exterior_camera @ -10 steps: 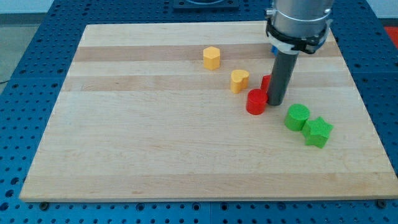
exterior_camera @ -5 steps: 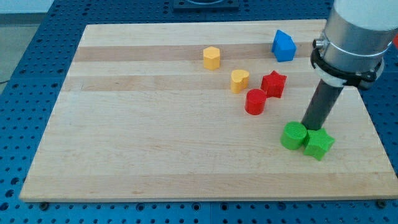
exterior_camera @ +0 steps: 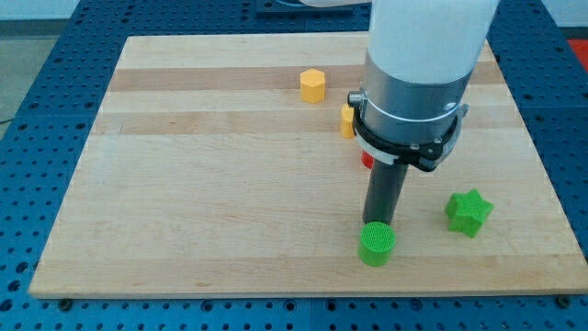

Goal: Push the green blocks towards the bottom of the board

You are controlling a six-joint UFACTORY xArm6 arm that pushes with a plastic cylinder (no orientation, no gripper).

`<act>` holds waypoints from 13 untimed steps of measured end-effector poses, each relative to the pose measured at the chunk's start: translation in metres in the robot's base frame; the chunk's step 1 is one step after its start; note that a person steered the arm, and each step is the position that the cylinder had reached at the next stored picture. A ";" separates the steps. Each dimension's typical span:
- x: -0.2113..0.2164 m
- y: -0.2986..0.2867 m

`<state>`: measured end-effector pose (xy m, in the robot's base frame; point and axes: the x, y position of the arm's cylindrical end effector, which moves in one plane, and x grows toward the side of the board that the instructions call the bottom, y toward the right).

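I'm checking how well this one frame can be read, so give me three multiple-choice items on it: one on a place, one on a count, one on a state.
1. Where is my tip relative to the green cylinder?
A. at the cylinder's top side
B. far off at the view's left
C. below the cylinder

2. How many green blocks show?
A. one
B. two
C. three

3. How do the two green blocks lie?
A. touching
B. stacked
C. apart

Answers:
1 A: the rod ends right at the cylinder's upper edge.
2 B: only the green cylinder and the green star show.
3 C: bare board lies between them, with the star toward the view's right.
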<state>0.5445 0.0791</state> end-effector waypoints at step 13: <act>-0.026 -0.027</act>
<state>0.5184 0.0525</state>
